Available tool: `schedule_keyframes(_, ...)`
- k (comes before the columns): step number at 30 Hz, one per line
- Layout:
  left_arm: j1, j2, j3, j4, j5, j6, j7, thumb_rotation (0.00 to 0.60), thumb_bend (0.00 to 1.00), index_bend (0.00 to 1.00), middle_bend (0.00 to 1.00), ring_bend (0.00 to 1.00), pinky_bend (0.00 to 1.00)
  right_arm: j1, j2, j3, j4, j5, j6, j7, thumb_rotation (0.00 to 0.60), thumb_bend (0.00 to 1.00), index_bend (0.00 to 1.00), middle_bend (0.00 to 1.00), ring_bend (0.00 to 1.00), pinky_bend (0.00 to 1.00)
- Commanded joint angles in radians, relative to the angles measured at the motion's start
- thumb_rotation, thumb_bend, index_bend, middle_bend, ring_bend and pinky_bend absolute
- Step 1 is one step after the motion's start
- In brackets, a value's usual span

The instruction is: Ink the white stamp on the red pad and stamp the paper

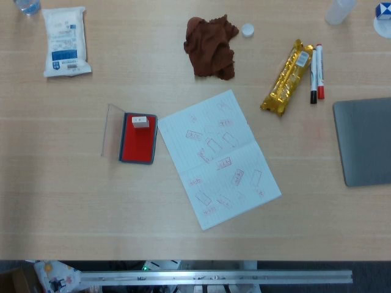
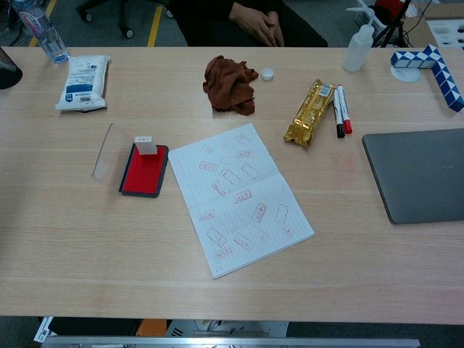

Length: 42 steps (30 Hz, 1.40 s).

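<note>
The white stamp (image 1: 140,121) (image 2: 146,145) stands on the far end of the red ink pad (image 1: 137,142) (image 2: 143,172), whose clear lid (image 1: 112,130) (image 2: 109,152) lies open to its left. Just right of the pad lies the open lined paper (image 1: 219,157) (image 2: 239,196), tilted, carrying several red stamp marks. Neither hand shows in the head view or the chest view.
A brown cloth (image 1: 211,46) (image 2: 230,84), a small white cap (image 1: 247,29), a gold wrapped bar (image 1: 288,76) (image 2: 309,111) and two markers (image 1: 316,72) lie beyond the paper. A grey laptop (image 2: 420,172) is at the right, a white wipes pack (image 1: 65,41) far left.
</note>
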Motion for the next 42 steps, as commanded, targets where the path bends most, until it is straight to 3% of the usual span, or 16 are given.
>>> schedule_keyframes(1, 0.0, 0.0, -0.001, 0.002, -0.002, -0.001, 0.0, 0.6, 0.34, 0.21, 0.09, 0.0, 0.01, 0.002, -0.002, 0.0, -0.001, 0.001, -0.004, -0.003, 0.6, 0.22, 0.4, 0.47, 0.33, 0.35)
schedule_keyframes(19, -0.018, 0.006, -0.005, 0.0, 0.02, -0.014, -0.002, 0.6, 0.34, 0.21, 0.09, 0.0, 0.01, 0.006, 0.006, 0.008, -0.003, 0.003, -0.001, -0.005, 0.6, 0.22, 0.4, 0.47, 0.33, 0.35)
schedule_keyframes(34, -0.186, 0.018, -0.038, -0.012, 0.081, -0.211, -0.08, 0.6, 0.34, 0.23, 0.09, 0.0, 0.01, 0.033, 0.004, 0.02, -0.017, 0.019, -0.036, -0.042, 0.6, 0.22, 0.4, 0.47, 0.33, 0.35)
schedule_keyframes(42, -0.301, -0.039, -0.056, -0.004, 0.076, -0.343, -0.01, 0.6, 0.34, 0.27, 0.09, 0.0, 0.01, 0.034, 0.002, 0.019, -0.018, 0.023, -0.039, -0.05, 0.6, 0.22, 0.4, 0.47, 0.33, 0.35)
